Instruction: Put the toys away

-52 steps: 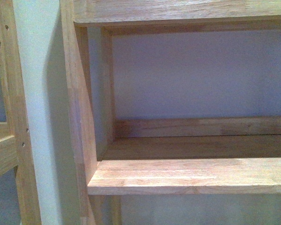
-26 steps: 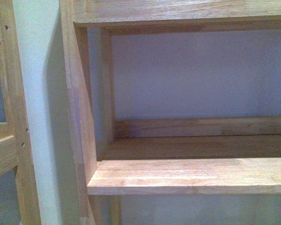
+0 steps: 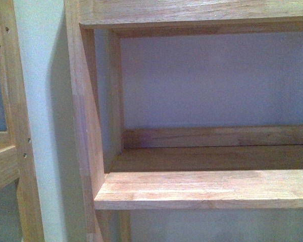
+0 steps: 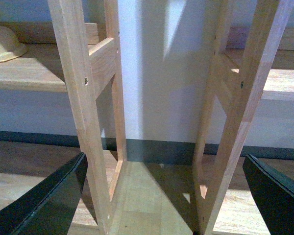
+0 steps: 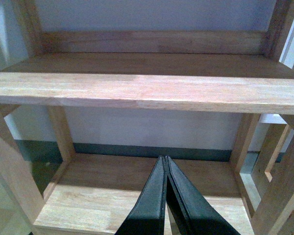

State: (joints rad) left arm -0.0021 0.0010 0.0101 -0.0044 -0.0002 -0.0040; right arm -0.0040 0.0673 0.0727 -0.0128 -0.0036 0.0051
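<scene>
The plush toy appeared in none of the three views, so where it lay could not be told; nothing yellow-orange and soft rested on the wooden shelf (image 3: 207,189) filling the lower half of the front view, nor on the lower board (image 5: 137,196) beneath it in the right wrist view. The right gripper (image 5: 165,196) rose from the bottom centre of its frame with its fingers pressed together and nothing between them; the left gripper (image 4: 161,196) stood spread wide, one finger at each lower corner, holding nothing. The likeliest trouble was a search made blind; an arm swung toward the unseen toy could strike the shelf uprights (image 4: 81,112), which crossed the left wrist view close ahead. A pale bowl-like object (image 4: 2,46) sat at the upper left on a neighbouring shelf.
</scene>
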